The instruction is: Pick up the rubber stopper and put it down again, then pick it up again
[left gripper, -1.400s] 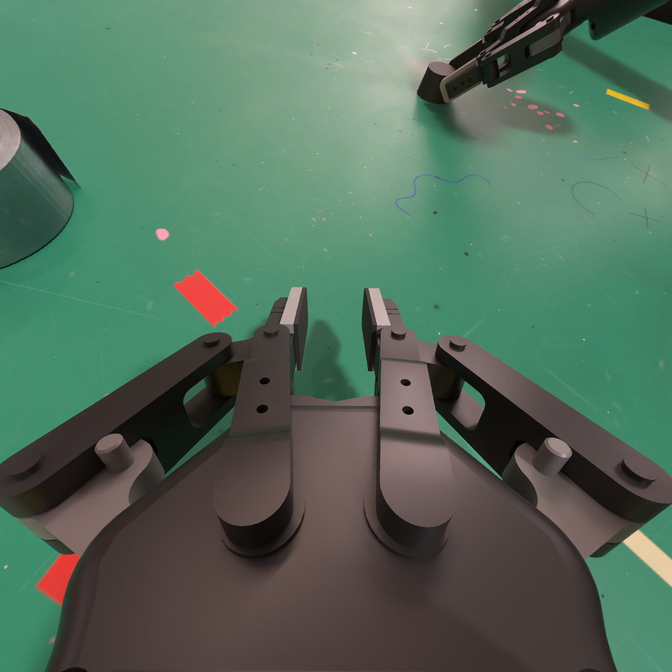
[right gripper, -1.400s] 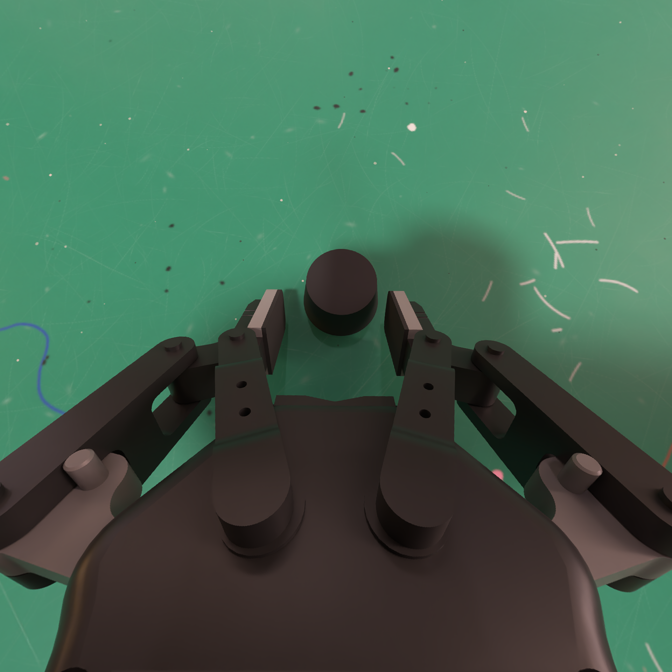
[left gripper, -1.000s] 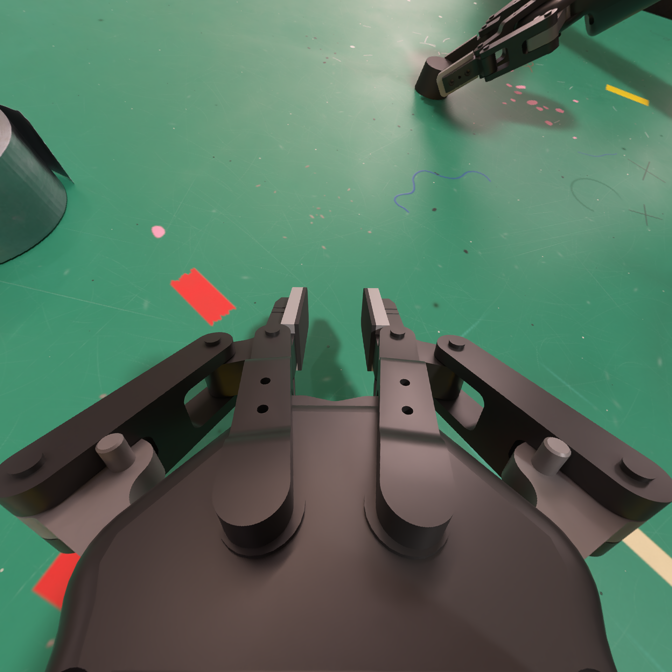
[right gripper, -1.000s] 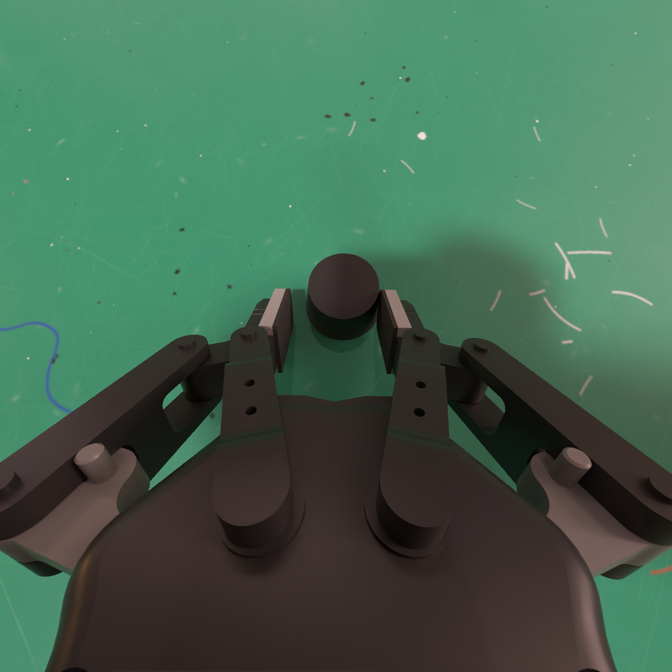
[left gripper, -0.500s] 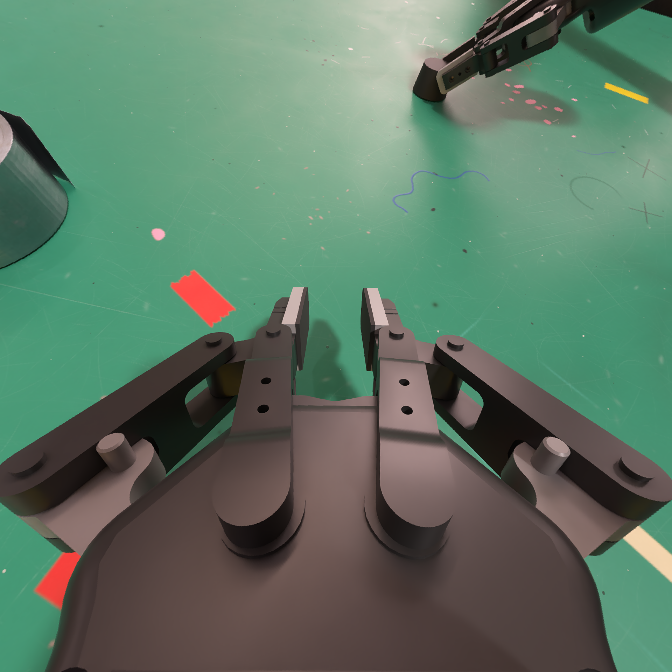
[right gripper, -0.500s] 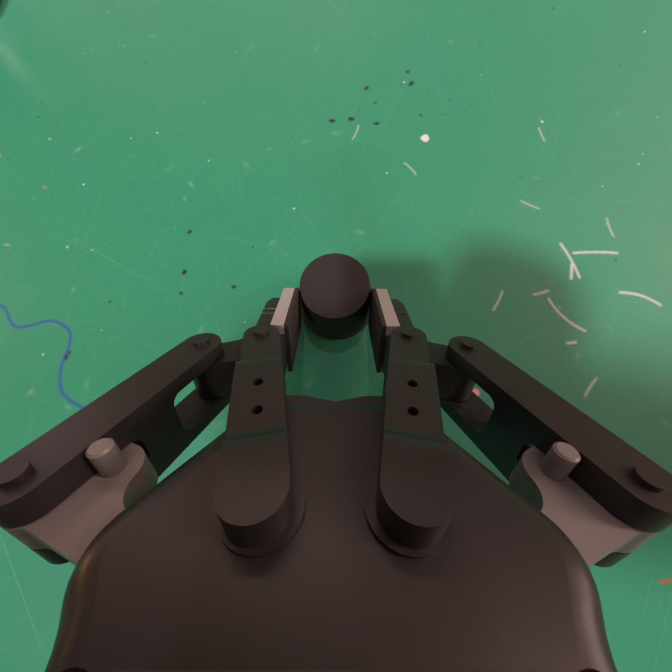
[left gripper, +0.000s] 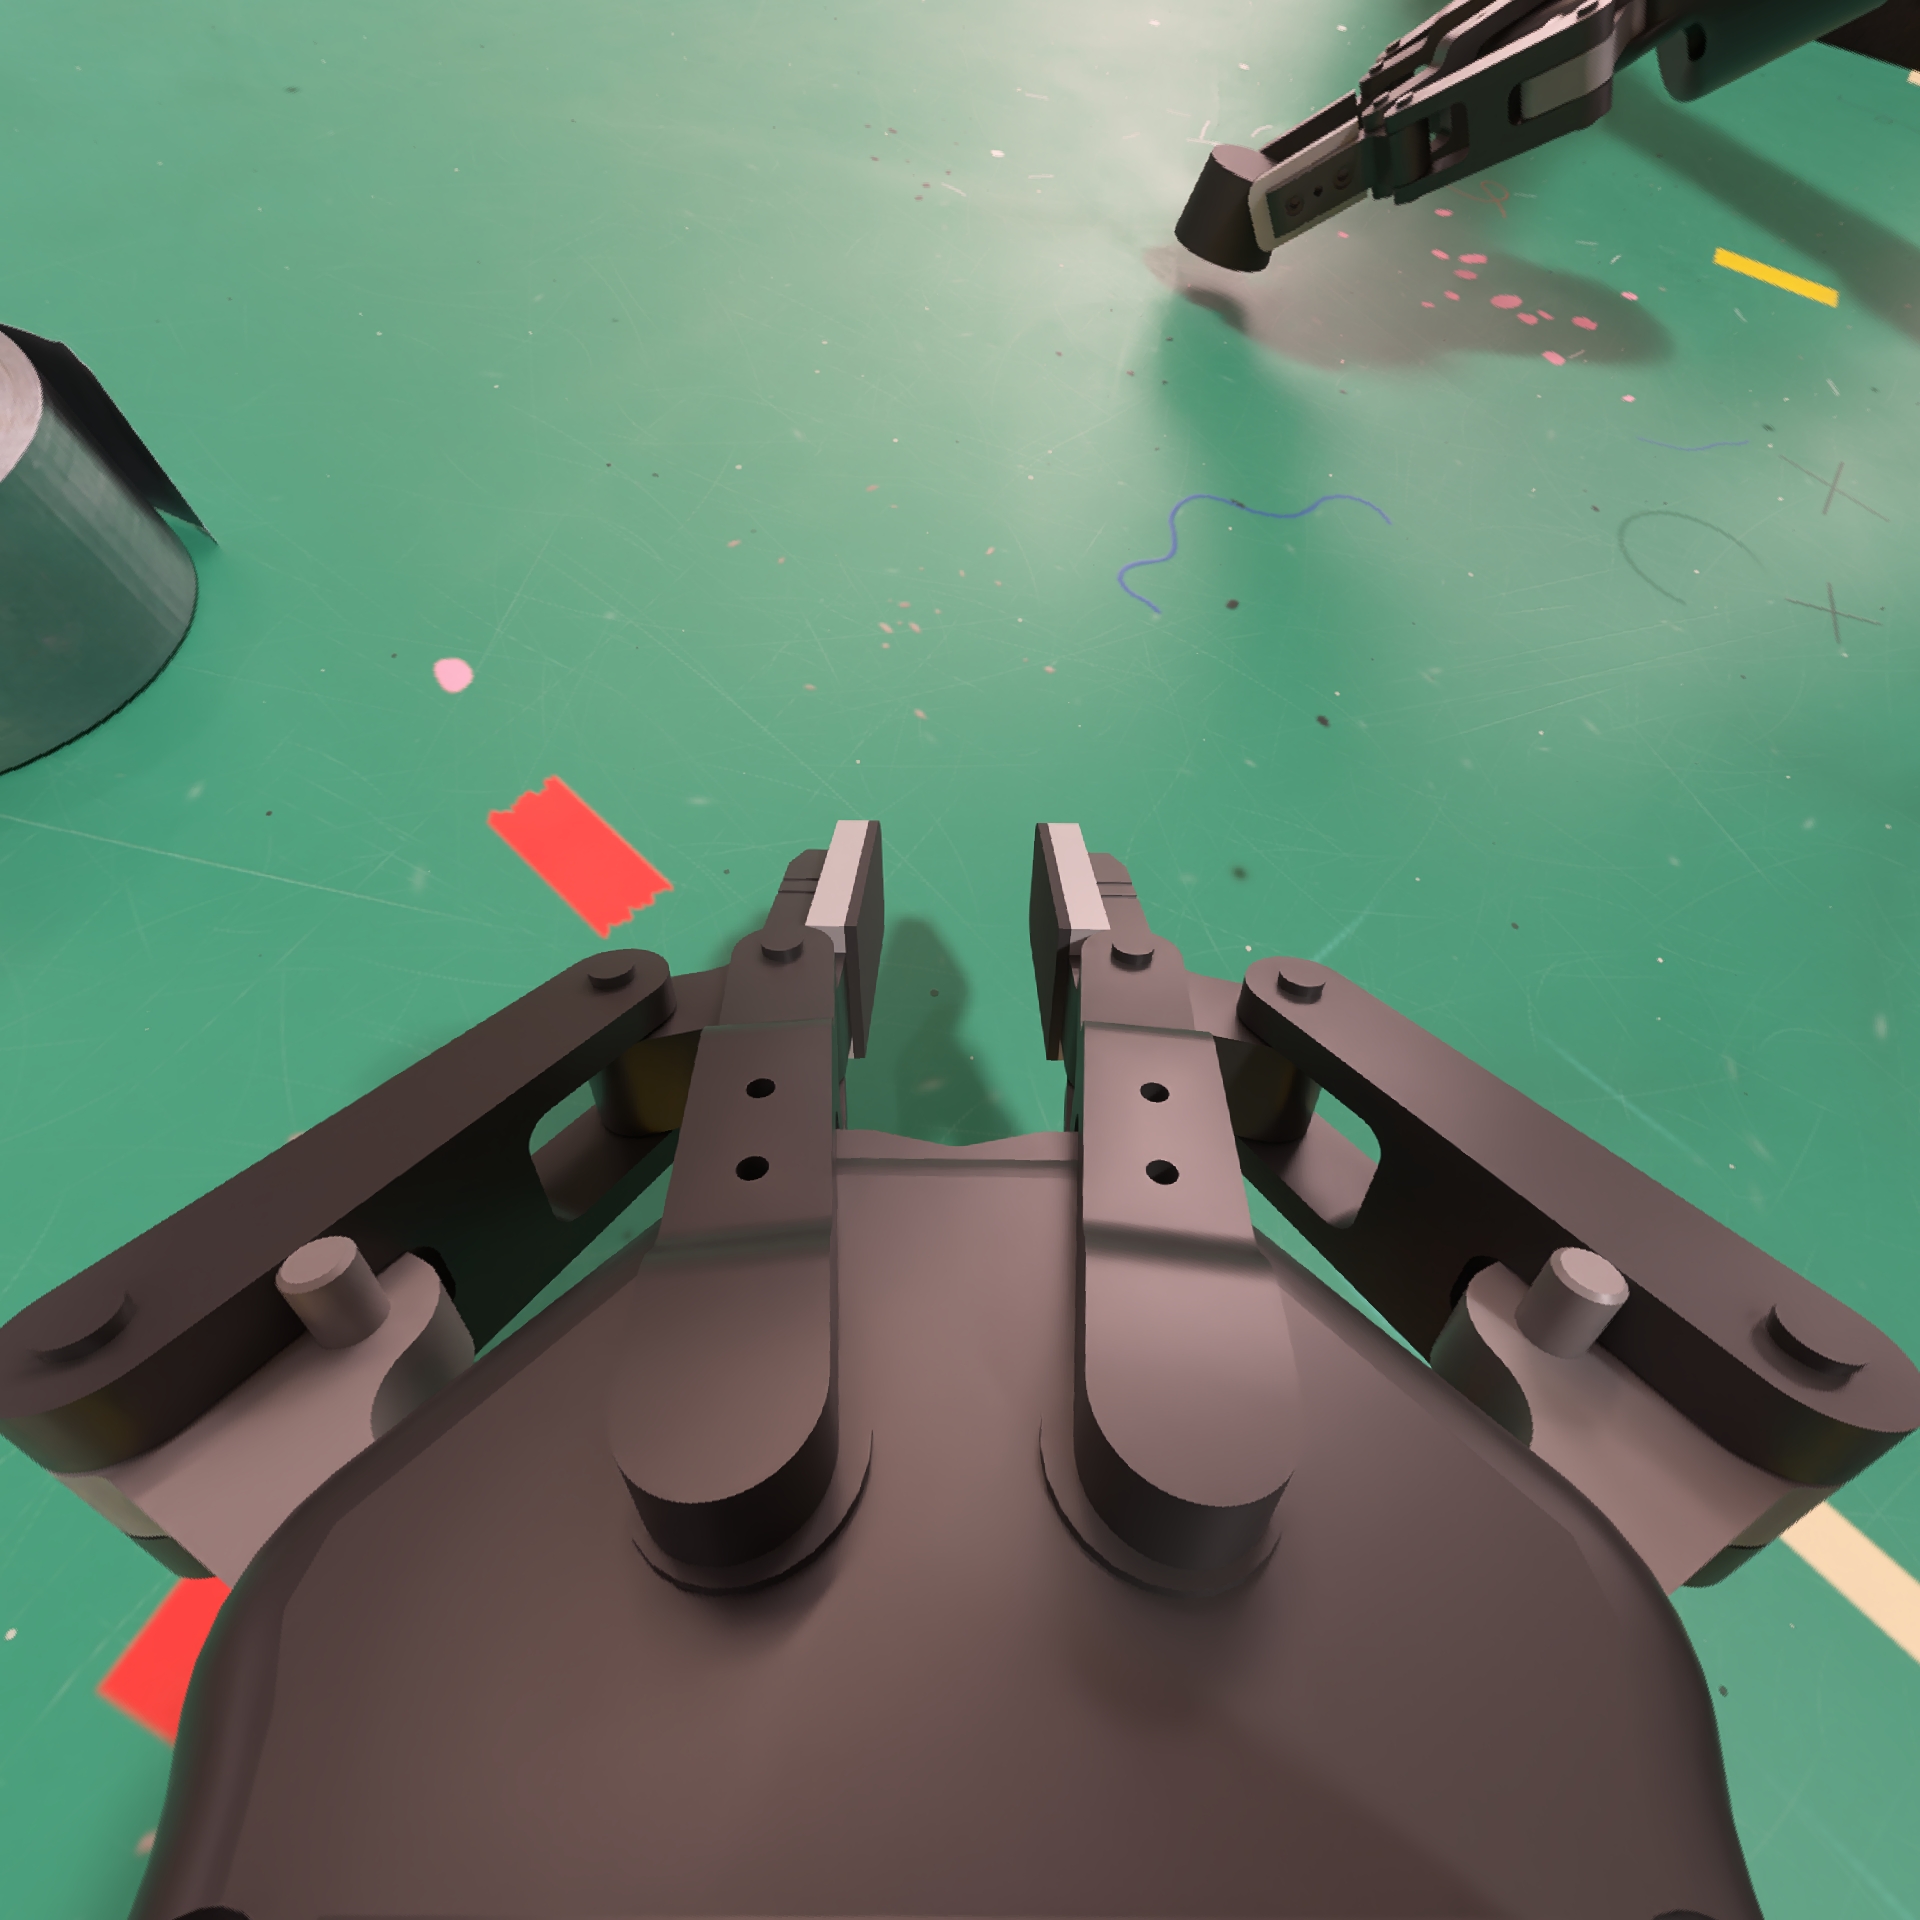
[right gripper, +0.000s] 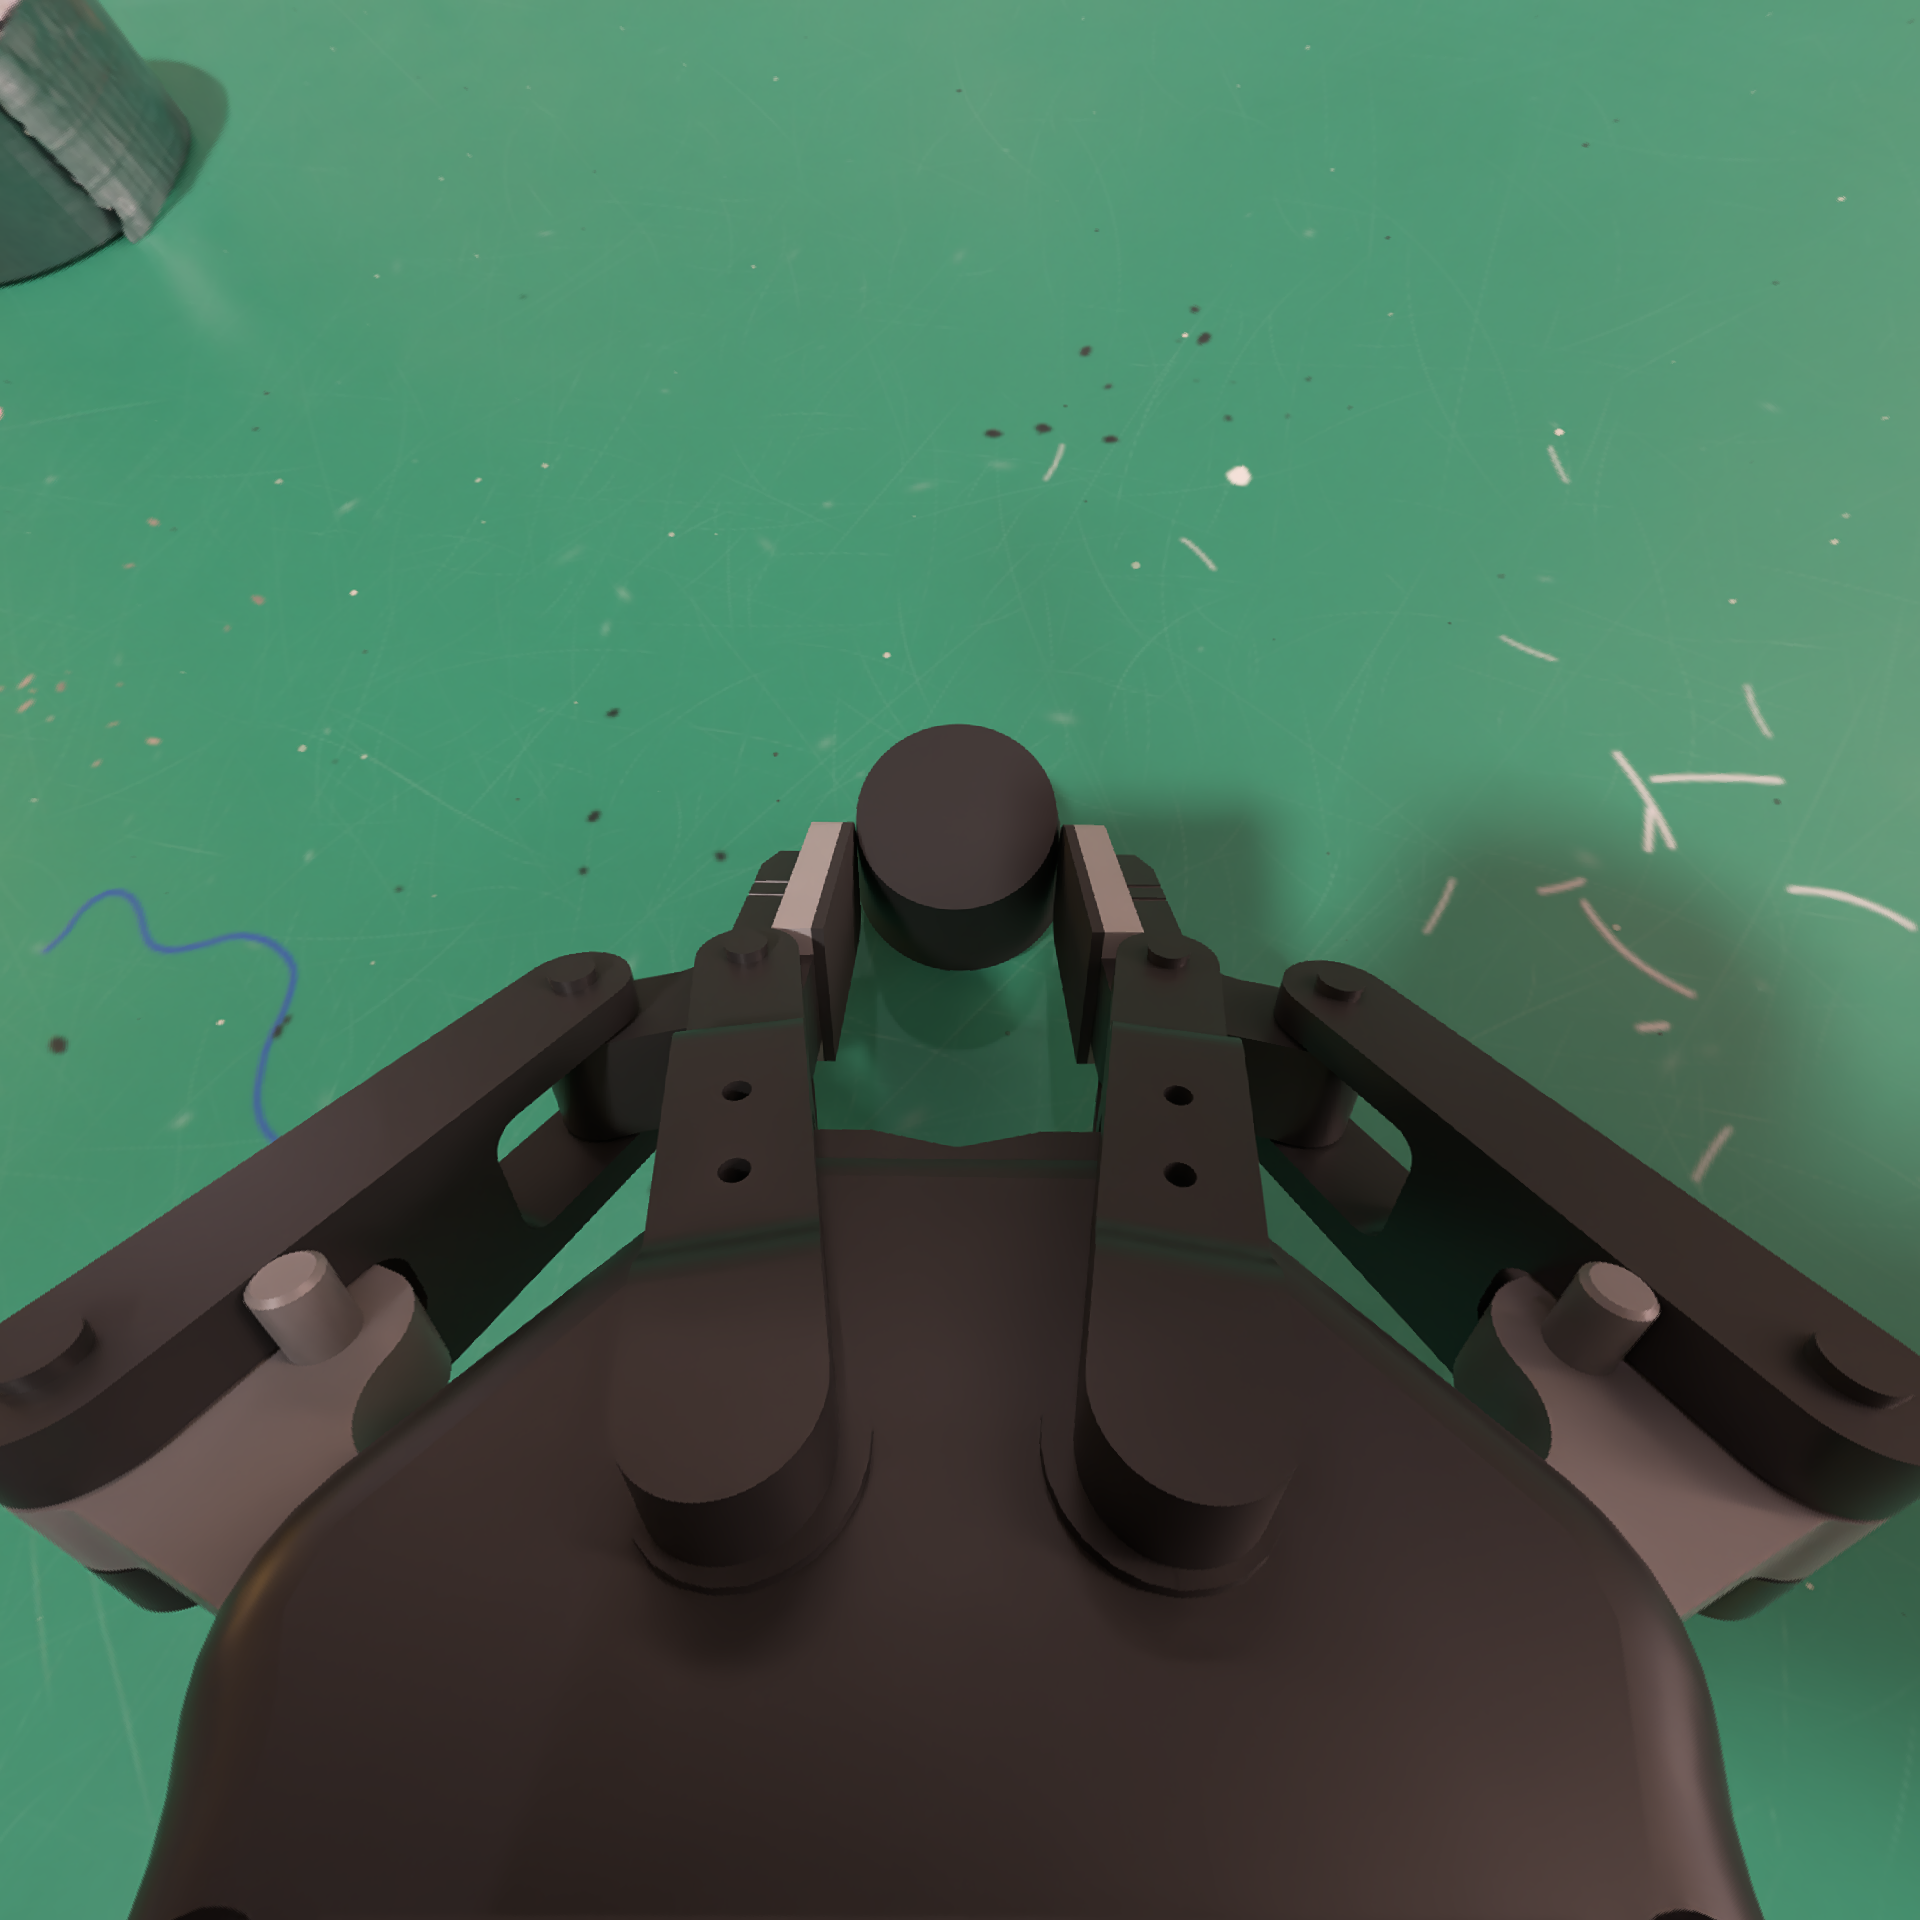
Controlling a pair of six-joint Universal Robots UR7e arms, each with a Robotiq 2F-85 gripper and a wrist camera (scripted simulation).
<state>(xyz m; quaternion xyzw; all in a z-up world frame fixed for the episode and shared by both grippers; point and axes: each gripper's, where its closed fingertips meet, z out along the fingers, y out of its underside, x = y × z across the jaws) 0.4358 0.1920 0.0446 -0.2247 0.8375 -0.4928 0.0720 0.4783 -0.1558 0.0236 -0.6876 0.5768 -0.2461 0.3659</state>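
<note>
Right gripper (right gripper: 956, 883) has its fingers (right gripper: 816, 883) clamped on the stopper (right gripper: 956, 831), one pad on each side of the round wall. Stopper sits upright, flat top up, axis vertical, dead centre between the pads; from the left wrist view it looks just clear of the green worktop (right gripper: 623, 520). Left gripper (left gripper: 956, 914) is well apart from it, fingers parted and holding nothing. Tape roll (left gripper: 73, 582) is far off. Right arm owns the next move.

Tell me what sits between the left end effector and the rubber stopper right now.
No object: in the left wrist view only bare green mat, with scuffs and a blue scribble, separates the left end effector from the rubber stopper.
</note>
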